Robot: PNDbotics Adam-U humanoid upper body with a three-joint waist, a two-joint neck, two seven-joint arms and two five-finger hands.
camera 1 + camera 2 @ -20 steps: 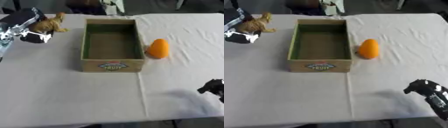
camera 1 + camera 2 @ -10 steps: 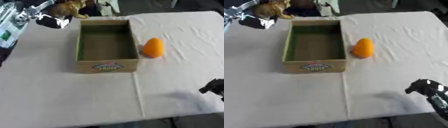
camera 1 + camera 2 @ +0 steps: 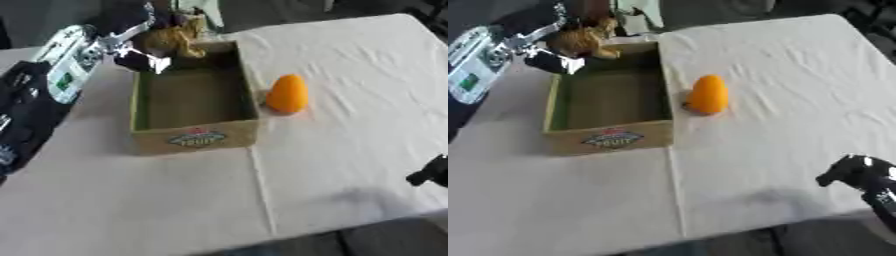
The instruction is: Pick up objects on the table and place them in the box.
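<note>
Two things remain unboxed: the left robot hand (image 3: pixel 131 42) grips a brown toy (image 3: pixel 175 41) over the box (image 3: pixel 194 137) rim for dropping, while the orange fruit (image 3: pixel 288 94) waits on the tabletop (image 3: pixel 350 65); the right robot hand's (image 3: pixel 859 175) fingers I can't make out.

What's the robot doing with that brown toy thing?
The robot is putting things into the cardboard box. Its left hand holds a small brown toy above the box's far left corner, not yet inside. An orange fruit sits on the table just right of the box, waiting. The right hand rests idle near the lower right, holding nothing.
</note>
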